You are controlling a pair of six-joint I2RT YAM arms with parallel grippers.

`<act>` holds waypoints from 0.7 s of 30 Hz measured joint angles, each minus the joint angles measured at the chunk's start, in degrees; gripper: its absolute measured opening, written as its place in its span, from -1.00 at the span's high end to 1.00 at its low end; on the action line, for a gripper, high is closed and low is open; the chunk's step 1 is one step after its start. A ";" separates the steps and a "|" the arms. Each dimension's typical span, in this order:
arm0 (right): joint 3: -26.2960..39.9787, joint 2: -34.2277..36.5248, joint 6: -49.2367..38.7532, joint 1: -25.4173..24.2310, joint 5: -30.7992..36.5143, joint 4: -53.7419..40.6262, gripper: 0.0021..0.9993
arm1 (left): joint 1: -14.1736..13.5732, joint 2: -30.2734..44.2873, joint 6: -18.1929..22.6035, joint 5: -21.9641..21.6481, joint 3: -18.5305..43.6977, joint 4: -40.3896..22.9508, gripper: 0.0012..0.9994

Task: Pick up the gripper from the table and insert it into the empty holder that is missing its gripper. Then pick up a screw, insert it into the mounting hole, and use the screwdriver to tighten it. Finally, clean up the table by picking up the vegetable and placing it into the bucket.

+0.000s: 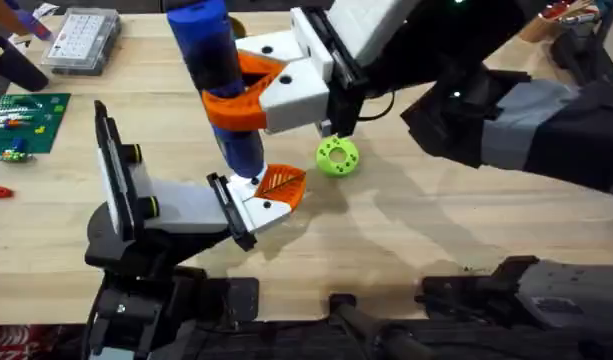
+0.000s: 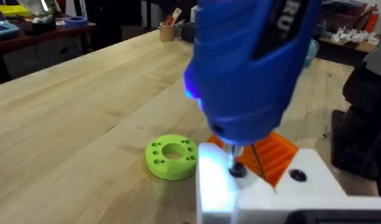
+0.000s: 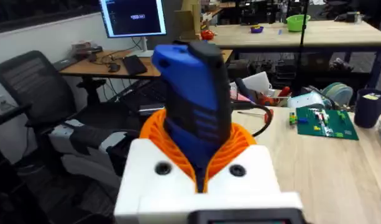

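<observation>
Screwdriver (image 1: 218, 70) upright in my right gripper (image 1: 248, 98), orange fingers clamped around it, tip on the holder (image 1: 258, 207) beside the seated gripper (image 1: 283, 181). Left gripper is closed.

Wood table (image 1: 416, 240): green ring (image 1: 337, 156), clear box (image 1: 83, 40), circuit board (image 1: 21, 122).

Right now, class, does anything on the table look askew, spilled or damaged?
Nothing stands out. The screwdriver stands upright, tip down on the holder; the green ring lies flat nearby, apart from both.
</observation>
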 joint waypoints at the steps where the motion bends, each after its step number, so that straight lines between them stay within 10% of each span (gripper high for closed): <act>1: 0.00 0.00 0.01 0.00 -0.01 -0.02 0.92 | 0.00 0.00 0.00 0.00 0.00 -0.01 0.97; 21: 0.00 -0.14 1.05 0.00 -0.02 -0.28 0.92 | 0.00 0.00 0.00 0.00 0.00 0.00 0.97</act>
